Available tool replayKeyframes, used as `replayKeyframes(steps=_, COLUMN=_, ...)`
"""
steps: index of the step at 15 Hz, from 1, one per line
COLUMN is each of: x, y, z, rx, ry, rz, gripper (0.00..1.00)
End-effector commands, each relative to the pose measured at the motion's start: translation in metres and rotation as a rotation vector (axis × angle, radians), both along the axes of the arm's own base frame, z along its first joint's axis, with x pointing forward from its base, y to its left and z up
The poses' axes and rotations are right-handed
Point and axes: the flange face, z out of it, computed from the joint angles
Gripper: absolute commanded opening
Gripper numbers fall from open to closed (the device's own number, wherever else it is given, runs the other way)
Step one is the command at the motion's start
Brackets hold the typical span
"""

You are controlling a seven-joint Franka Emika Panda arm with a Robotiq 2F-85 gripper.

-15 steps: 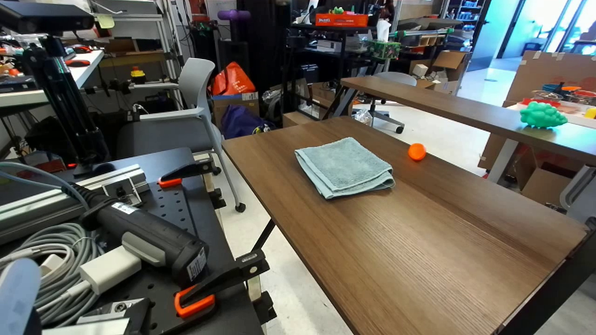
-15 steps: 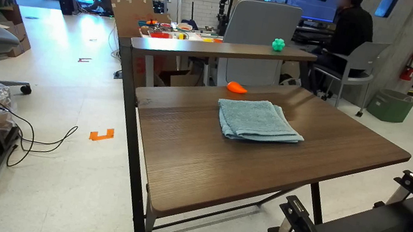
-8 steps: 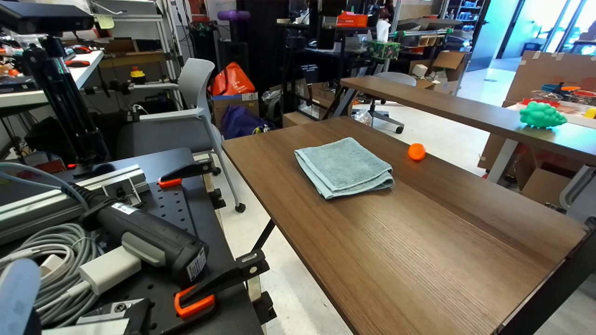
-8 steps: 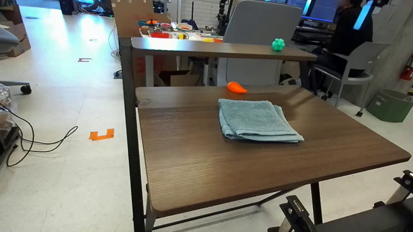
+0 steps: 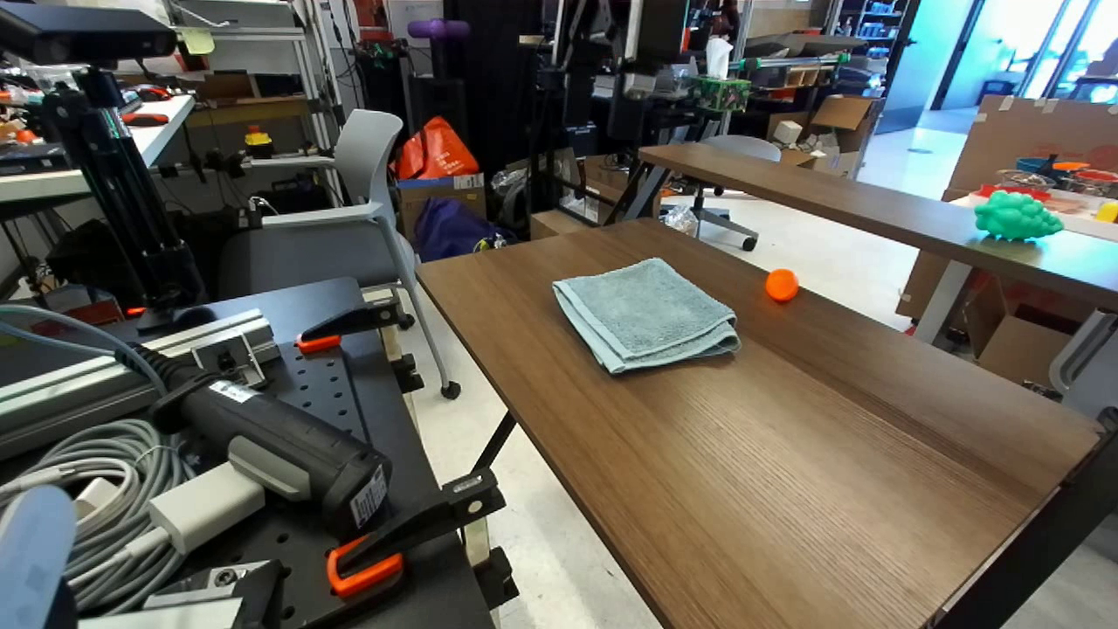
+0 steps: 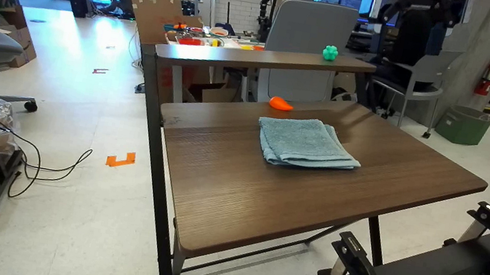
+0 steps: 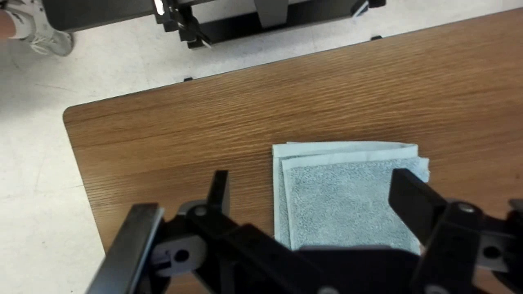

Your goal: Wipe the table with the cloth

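Observation:
A folded light blue-green cloth (image 5: 648, 310) lies flat on the brown wooden table (image 5: 786, 454). It shows in both exterior views (image 6: 306, 140) and in the wrist view (image 7: 347, 200), where the gripper body hides its lower edge. My gripper (image 7: 310, 175) is open and empty, its fingers spread wide above the table. In the wrist view the right finger overlaps the cloth's right side, and the left finger is over bare wood left of the cloth. In both exterior views the gripper (image 5: 603, 114) (image 6: 405, 42) shows dark at the top, high above the tabletop and apart from the cloth.
An orange object (image 5: 782, 285) lies near the table's far edge. A raised wooden shelf (image 6: 238, 58) runs along that side and bears a green bumpy toy (image 6: 330, 52). A black bench (image 5: 349, 402) with clamps and a black tool stands beside the table.
My gripper has come down into view at the top of both exterior views and is lower now than half a second ago. The cloth and orange object have not moved.

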Motion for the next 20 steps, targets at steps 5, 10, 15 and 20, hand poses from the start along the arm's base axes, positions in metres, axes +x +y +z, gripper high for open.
replayKeyframes(steps=5, x=0.018, y=0.001, z=-0.029, rx=-0.035, ry=0.07, rz=0.037, gripper=1.0)
replayKeyframes(steps=10, x=0.027, y=-0.001, z=-0.045, rx=-0.031, ry=0.043, rz=-0.007, gripper=1.0)
replayKeyframes(steps=15, x=0.041, y=0.0, z=-0.086, rx=-0.028, ry=-0.058, rz=-0.062, gripper=1.0)
replayKeyframes(steps=20, x=0.037, y=-0.001, z=-0.101, rx=-0.024, ry=-0.027, rz=-0.044, gripper=1.0)
